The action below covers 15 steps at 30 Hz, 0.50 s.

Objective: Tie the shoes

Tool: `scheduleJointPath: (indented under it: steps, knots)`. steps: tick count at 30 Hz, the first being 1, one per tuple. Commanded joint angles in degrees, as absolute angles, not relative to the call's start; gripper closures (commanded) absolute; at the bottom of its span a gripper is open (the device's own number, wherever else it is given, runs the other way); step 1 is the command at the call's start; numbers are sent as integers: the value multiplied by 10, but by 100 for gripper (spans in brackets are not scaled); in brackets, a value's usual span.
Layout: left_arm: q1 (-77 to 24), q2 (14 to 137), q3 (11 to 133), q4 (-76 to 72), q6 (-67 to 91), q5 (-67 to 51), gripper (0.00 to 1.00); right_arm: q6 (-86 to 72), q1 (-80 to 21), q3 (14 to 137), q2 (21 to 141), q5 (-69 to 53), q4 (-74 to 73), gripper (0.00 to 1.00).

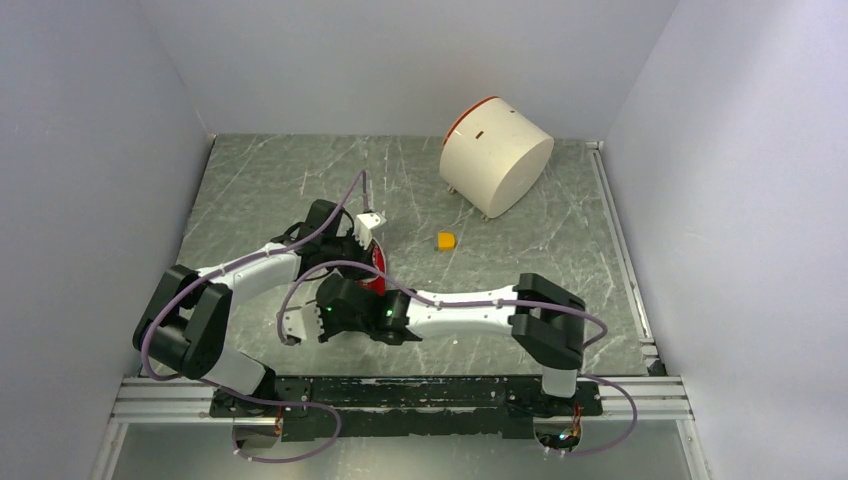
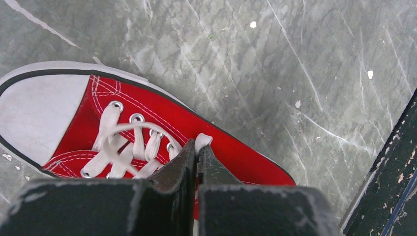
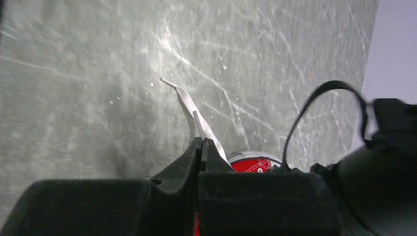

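Note:
The red sneaker (image 2: 162, 123) with white toe cap and white laces (image 2: 120, 147) lies on the table. In the top view only a red sliver of the sneaker (image 1: 373, 262) shows between the two wrists. My left gripper (image 2: 197, 147) is shut on a folded bit of white lace above the shoe's eyelets; in the top view the left gripper (image 1: 358, 245) sits over the shoe. My right gripper (image 3: 201, 143) is shut on the other lace end (image 3: 189, 105), which trails out over the table. The right gripper (image 1: 335, 310) sits just in front of the shoe; part of the sneaker (image 3: 255, 162) shows behind it.
A white cylinder with an orange rim (image 1: 495, 152) lies on its side at the back right. A small orange block (image 1: 446, 240) sits right of the shoe. A metal rail (image 1: 400, 395) runs along the near edge. Purple cables (image 1: 330, 275) loop over the arms.

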State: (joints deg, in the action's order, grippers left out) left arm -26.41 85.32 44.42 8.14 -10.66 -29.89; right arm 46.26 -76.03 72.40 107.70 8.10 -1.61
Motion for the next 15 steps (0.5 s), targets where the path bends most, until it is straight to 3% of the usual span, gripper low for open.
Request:
scheduleJointPath:
  steps: [1, 8, 12, 15]
  knots:
    - [-258, 855, 454, 73, -107, -316, 95, 413, -759, 695, 1042, -10, -22, 100]
    - [-258, 854, 456, 73, -104, -319, 95, 350, -747, 622, 950, -90, 18, 100]
    - [-256, 844, 456, 70, -96, -325, 95, 233, -722, 566, 896, -139, 34, 100]
    - [-253, 833, 454, 72, -93, -330, 95, 91, -692, 515, 845, -102, 60, 100]
